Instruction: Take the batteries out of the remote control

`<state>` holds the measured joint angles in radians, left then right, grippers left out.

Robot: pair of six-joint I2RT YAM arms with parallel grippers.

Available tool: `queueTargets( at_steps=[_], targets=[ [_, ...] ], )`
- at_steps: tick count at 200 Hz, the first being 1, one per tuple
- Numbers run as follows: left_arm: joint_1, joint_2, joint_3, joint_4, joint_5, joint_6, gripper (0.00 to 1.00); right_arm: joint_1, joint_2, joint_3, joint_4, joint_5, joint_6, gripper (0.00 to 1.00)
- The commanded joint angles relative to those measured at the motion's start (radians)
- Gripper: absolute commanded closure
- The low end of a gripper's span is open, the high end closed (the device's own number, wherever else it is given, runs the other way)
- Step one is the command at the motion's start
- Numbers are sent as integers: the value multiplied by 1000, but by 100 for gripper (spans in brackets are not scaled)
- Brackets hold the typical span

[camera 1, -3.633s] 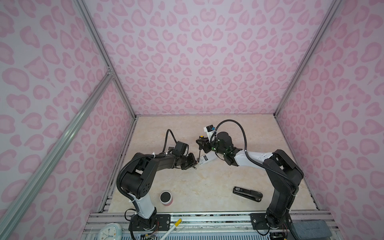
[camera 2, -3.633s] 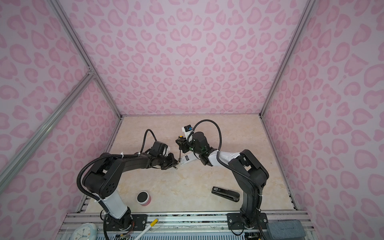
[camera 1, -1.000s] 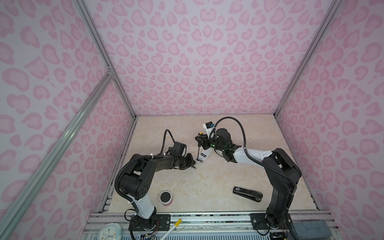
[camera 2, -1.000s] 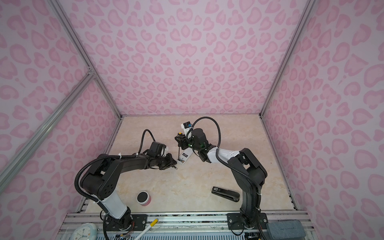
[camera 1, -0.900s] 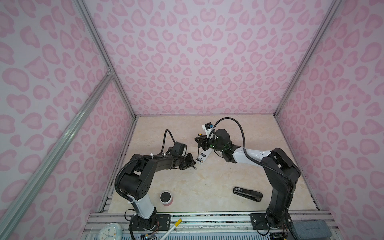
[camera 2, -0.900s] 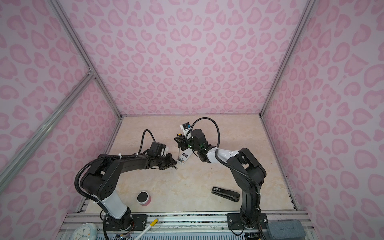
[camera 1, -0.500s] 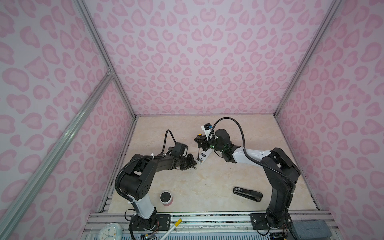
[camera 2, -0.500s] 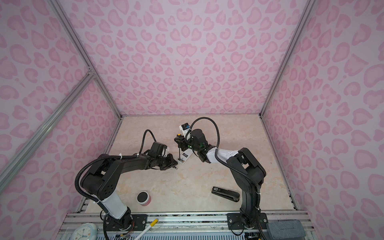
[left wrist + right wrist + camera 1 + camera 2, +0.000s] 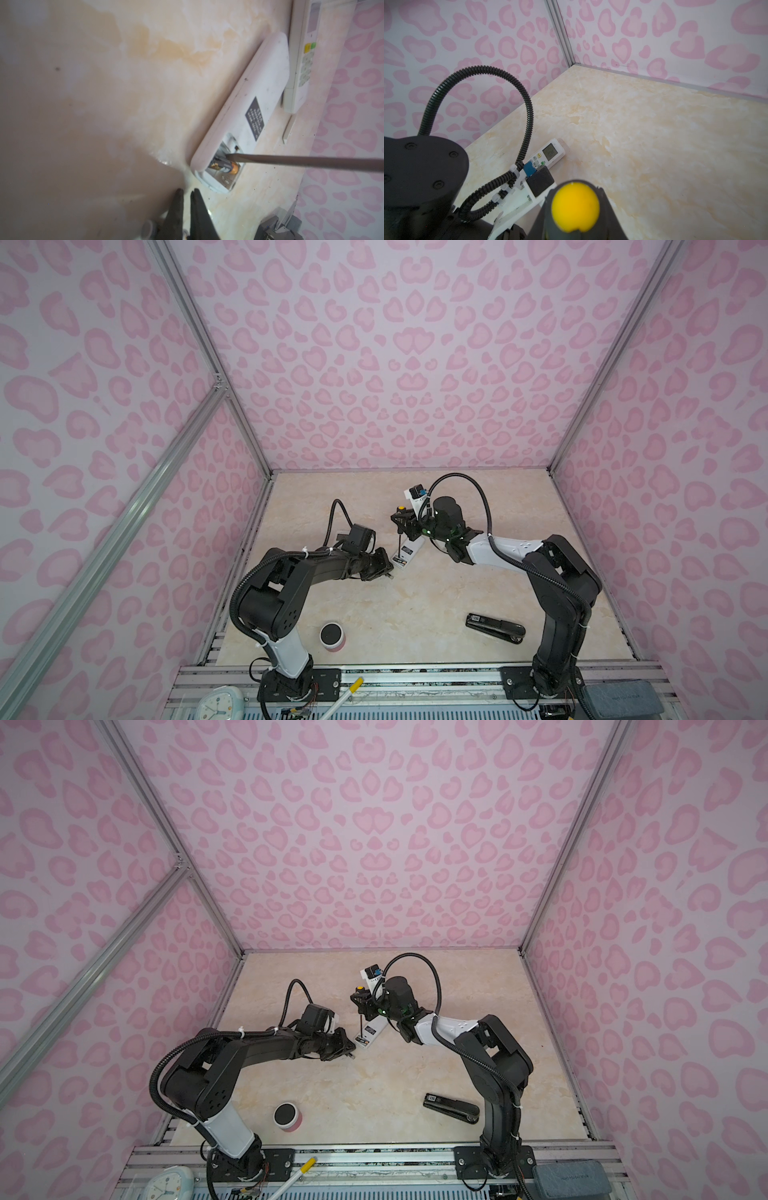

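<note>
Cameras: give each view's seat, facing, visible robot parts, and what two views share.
Top views: high at the front, facing down toward the back wall; both arms show whole.
Left wrist: on the left arm, facing past the left gripper, jaws shut, to the open remote and battery.
Right wrist: on the right arm, facing a back corner past the screwdriver in the right gripper; its cable shows.
Shared: both wrist views show the second remote.

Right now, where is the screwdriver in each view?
Both top views: screwdriver near upright at centre, held by the right gripper, tip down on the remote.
Left wrist: shaft only, tip at the battery in the remote's open bay.
Right wrist: only its yellow cap, close to the lens.
Shared landmark: the yellow cap, also seen in both top views.
</note>
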<state>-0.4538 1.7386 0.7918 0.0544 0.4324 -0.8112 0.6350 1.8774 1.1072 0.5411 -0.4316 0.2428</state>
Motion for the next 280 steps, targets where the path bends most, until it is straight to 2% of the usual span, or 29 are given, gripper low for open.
queueTargets(
  at_steps=[1, 48, 89, 125, 155, 202, 230, 252, 280],
  targets=[
    [-2, -14, 6, -5, -11, 6, 86, 1, -5, 2, 53, -18, -8, 100],
    [-3, -9, 7, -1, -8, 2, 86, 0, 34, 5, 20, -5, -52, 100],
    [-9, -1, 12, 8, -2, -16, 86, -1, 23, -18, 11, -24, -40, 100],
    [-14, 19, 20, 13, -7, -34, 85, -21, 11, -26, 37, -103, 89, 100],
    [-14, 32, 21, 10, -17, -34, 85, -55, 29, -69, 209, -171, 274, 100],
    [-13, 29, 17, 6, -26, -33, 85, -59, 21, -74, 211, -177, 283, 100],
    [-10, 8, 18, -19, -46, -18, 83, -58, -1, -83, 177, -150, 256, 100],
    [-1, -15, 17, -31, -52, -5, 81, -68, -55, -90, 91, -58, 234, 100],
    [4, -76, 30, -48, -56, 31, 75, -98, -159, -63, -139, 46, 210, 100]
  ],
)
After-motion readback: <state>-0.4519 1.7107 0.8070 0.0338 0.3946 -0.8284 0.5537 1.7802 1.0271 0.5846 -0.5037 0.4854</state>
